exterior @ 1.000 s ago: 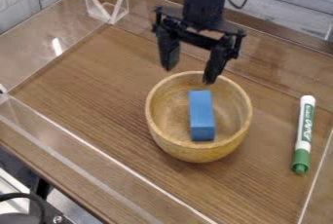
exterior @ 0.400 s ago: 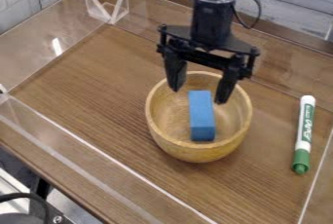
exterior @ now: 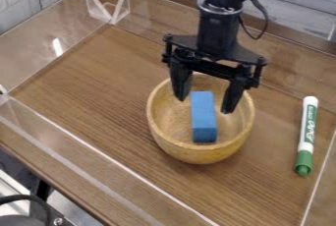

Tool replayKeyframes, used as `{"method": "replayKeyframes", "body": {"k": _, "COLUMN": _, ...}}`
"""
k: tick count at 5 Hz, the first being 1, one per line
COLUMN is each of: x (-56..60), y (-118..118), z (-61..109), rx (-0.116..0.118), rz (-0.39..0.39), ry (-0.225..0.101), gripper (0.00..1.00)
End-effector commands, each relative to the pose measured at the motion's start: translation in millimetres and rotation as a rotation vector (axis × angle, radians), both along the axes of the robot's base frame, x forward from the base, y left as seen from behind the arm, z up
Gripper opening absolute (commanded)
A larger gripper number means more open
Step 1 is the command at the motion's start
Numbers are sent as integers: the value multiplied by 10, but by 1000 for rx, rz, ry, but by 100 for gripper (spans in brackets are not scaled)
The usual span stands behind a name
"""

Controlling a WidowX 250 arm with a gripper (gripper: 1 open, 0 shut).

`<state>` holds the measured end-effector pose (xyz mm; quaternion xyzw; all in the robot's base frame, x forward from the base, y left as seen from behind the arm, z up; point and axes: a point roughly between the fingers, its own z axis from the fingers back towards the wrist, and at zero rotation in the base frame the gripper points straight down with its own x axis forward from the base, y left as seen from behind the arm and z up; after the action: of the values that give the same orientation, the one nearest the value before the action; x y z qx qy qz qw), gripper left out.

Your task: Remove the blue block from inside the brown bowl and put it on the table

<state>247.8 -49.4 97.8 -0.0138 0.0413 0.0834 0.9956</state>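
Observation:
The blue block (exterior: 205, 119) lies flat inside the brown bowl (exterior: 168, 130), which rests on the wood-grain table (exterior: 92, 87). My gripper (exterior: 207, 99) hangs right over the bowl's far half, open wide, one finger on each side of the block's far end. The fingertips (exterior: 180, 94) dip to about rim height. Nothing is held between the fingers.
A green-and-white marker (exterior: 305, 135) lies on the table to the right of the bowl. Low clear acrylic walls (exterior: 53, 45) edge the tabletop at the left and back.
The gripper has moved toward the camera and down, from behind the bowl to over its far half, staying open. The block and bowl have not moved.

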Motion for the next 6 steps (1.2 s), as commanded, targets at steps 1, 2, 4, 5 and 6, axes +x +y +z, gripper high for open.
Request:
{"method": "replayKeyframes", "body": {"k": 1, "x": 43, "y": -27, "z": 85, "rx": -3, "rz": 1, "ry": -58, "gripper": 100}}
{"method": "replayKeyframes", "body": {"k": 2, "x": 53, "y": -23, "z": 33, "rx": -2, "rz": 13, "ry": -60, "gripper": 100}}
{"method": "replayKeyframes", "body": {"k": 4, "x": 82, "y": -5, "z": -51, "rx": 3, "rz": 31, "ry": -68, "gripper": 100}}
{"method": "replayKeyframes", "body": {"k": 5, "x": 100, "y": 8, "z": -76, "rx": 3, "rz": 38, "ry": -75, "gripper": 100}}
{"method": "replayKeyframes", "body": {"k": 6, "x": 115, "y": 20, "z": -94, "rx": 6, "rz": 42, "ry": -79, "gripper": 100}}
